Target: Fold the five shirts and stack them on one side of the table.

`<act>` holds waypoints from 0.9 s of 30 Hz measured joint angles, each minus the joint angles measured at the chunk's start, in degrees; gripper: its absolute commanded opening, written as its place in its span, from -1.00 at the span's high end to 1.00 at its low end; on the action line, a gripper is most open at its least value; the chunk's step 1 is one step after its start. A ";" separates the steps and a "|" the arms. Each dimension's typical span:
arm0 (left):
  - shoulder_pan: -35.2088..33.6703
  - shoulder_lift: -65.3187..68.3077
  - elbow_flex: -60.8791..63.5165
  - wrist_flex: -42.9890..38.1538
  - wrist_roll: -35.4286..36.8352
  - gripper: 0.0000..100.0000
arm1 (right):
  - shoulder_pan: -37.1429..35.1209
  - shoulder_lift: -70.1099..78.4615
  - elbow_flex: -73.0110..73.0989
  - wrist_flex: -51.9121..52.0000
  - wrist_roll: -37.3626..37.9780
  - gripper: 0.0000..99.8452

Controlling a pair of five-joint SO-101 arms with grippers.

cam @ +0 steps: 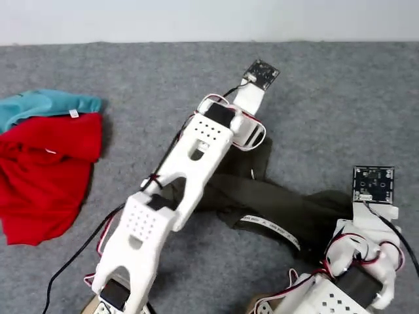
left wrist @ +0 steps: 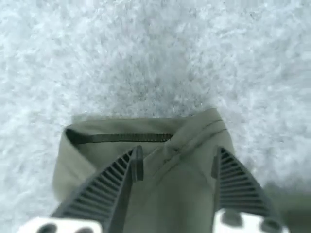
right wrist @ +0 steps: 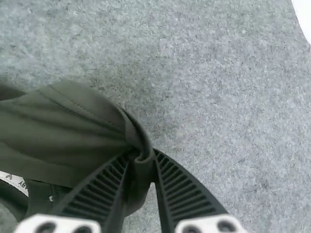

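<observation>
- The olive shirt point(cam: 275, 206) lies bunched on the grey tabletop point(cam: 340, 98), from centre toward 4 o'clock in the high view, its long axis running 11 to 4 o'clock.
- The left gripper point(left wrist: 177, 162) has its fingers apart over the shirt's 11 o'clock end.
- The right gripper point(right wrist: 141, 158) has its fingers clamped on a fold at the 4 o'clock end.
- The red shirt point(cam: 46, 170) and the teal shirt point(cam: 39, 104) are piled at 9 o'clock.

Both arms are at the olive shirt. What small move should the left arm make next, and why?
Probably close the left gripper on the olive shirt: it stands open over the shirt's edge, while the right gripper pinches a fold.
</observation>
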 measured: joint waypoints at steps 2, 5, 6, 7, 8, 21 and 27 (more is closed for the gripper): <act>0.09 5.80 -7.82 2.64 2.11 0.64 | 0.00 0.00 0.00 0.00 0.00 0.98; 0.44 13.80 -19.87 7.03 4.31 0.66 | 0.00 0.00 0.00 0.00 0.00 0.98; 0.44 16.35 -23.74 8.88 4.48 0.67 | 0.00 0.00 0.00 0.00 0.00 0.98; 0.44 18.55 -27.25 10.64 4.57 0.68 | 0.00 0.00 0.00 0.00 0.00 0.98; 0.44 20.75 -30.86 12.31 4.75 0.69 | 0.00 0.00 0.00 0.00 0.00 0.98; 4.48 29.71 -45.10 19.87 4.92 0.72 | 0.00 -0.53 1.23 0.00 0.00 0.98; 5.54 29.71 -45.19 19.87 4.92 0.90 | 0.00 -0.53 1.23 0.00 0.00 0.98</act>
